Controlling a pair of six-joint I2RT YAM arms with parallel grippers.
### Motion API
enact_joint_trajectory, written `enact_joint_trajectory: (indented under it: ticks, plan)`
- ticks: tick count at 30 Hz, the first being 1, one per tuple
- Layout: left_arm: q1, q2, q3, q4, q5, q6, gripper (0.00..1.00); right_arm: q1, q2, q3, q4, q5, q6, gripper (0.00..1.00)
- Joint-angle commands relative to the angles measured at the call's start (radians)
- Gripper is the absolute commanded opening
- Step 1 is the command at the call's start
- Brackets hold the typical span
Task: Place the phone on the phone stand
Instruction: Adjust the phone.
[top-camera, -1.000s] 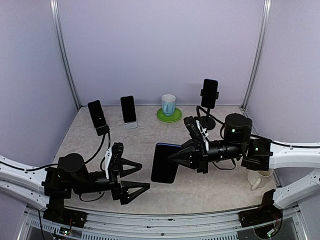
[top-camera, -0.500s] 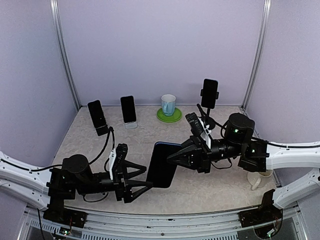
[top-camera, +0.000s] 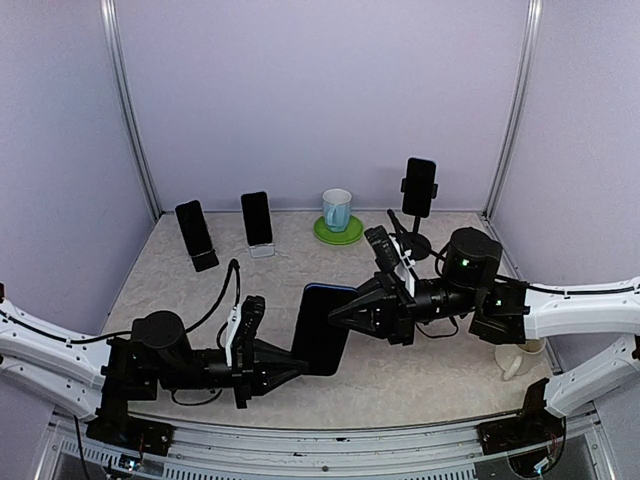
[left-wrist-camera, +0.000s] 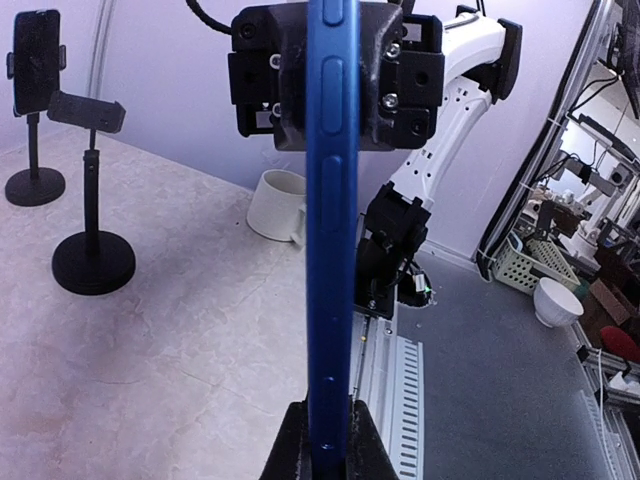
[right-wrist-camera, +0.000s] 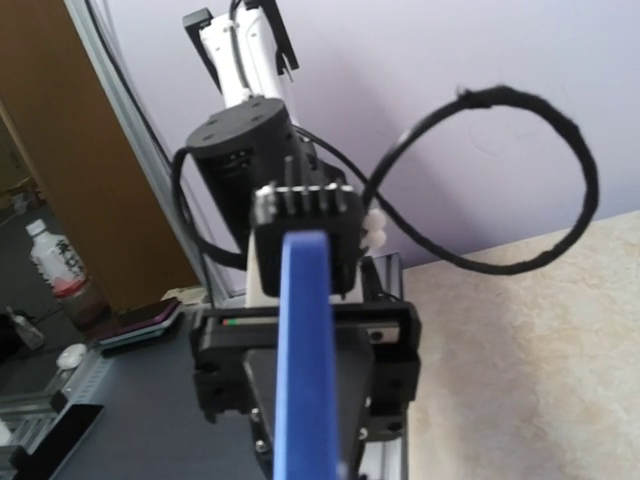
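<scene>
**Top external view: phone held in the air by both grippers**

From the left, the left gripper (top-camera: 293, 369) reaches in low and is closed on the lower near edge of the phone (top-camera: 322, 328). The left wrist view shows its fingertips (left-wrist-camera: 290, 450) pressed against the two faces of the blue-edged slab.

The phone stands upright in the air over the middle of the tabletop (top-camera: 180, 290), touching no stand. On its far side the right gripper (top-camera: 338, 313) is clamped on the opposite edge.

Further right, the empty phone stand (left-wrist-camera: 92, 262) shows best in the left wrist view: a black round base, a thin post and a clamp head, well apart from the phone.

The phone looks stiff and thin, with some weight for its size. Its smooth faces are probably slippery, and the glass would not take a drop well. The safest hold is likely a flat pinch across both faces near one edge, clear of the side buttons. That leaves free the part that must seat in the clamp.
</scene>
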Motion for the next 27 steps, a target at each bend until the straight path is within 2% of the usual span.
enact_joint_trajectory:
  ticks: [1,4,6,8,10,13,15,20,27]
  plan:
    - [0.023,0.005,0.013,0.067,0.033,-0.006,0.00,0.007,-0.003,0.006,0.067,-0.028,-0.002,0.00]
    - [0.025,0.005,0.010,0.077,0.061,-0.002,0.00,0.007,-0.001,0.014,0.047,-0.042,-0.022,0.00]
    - [0.026,0.004,0.009,0.076,0.071,0.000,0.00,0.007,0.000,0.033,-0.013,-0.060,-0.055,0.15]
    - [0.026,0.002,0.009,0.070,0.079,0.000,0.00,0.007,-0.005,0.055,-0.079,-0.077,-0.092,0.37]
    - [0.026,-0.003,0.007,0.059,0.087,0.002,0.00,0.007,-0.012,0.072,-0.142,-0.095,-0.124,0.54]
    - [0.026,-0.014,0.003,0.050,0.096,0.003,0.00,0.007,-0.028,0.095,-0.229,-0.113,-0.171,0.67]
    - [0.027,-0.019,0.000,0.047,0.097,0.005,0.00,0.007,-0.035,0.108,-0.276,-0.114,-0.193,0.70]
    - [0.027,-0.007,0.006,0.047,0.119,0.008,0.00,0.006,-0.024,0.135,-0.331,-0.091,-0.206,0.71]
    - [0.025,0.047,0.030,0.058,0.152,0.000,0.00,0.005,0.023,0.179,-0.344,-0.110,-0.167,0.65]
